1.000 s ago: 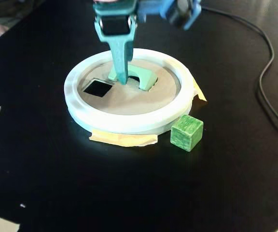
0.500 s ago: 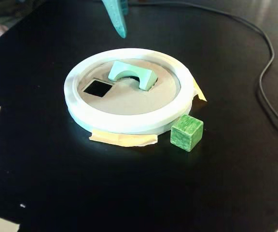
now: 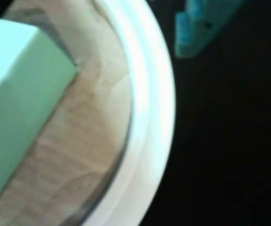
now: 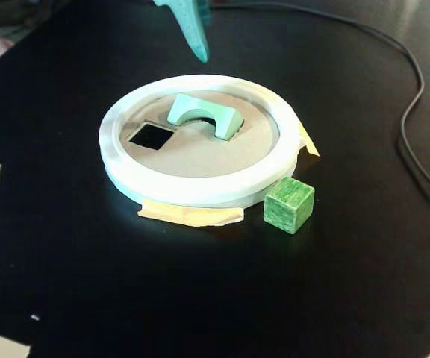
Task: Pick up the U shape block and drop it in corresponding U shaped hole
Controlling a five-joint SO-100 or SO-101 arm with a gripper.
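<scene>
Fixed view: the claw [image 4: 200, 51] hangs just beyond the white ring's [image 4: 200, 195] far rim; the U block [image 4: 204, 113] lies nearer, arch upward, long axis left-right. Whether the claw is open, I cannot tell.

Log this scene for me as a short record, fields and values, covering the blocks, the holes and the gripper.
U-shaped block: light green, arch up, sitting partly in its hole on the board, not dropped through
Square hole: open, left of the U-shaped block in the fixed view
White ring: rims the board
Green cube: on the black table, beside the white ring, outside it
Gripper: above the far rim, holding nothing; jaw state unclear
</scene>
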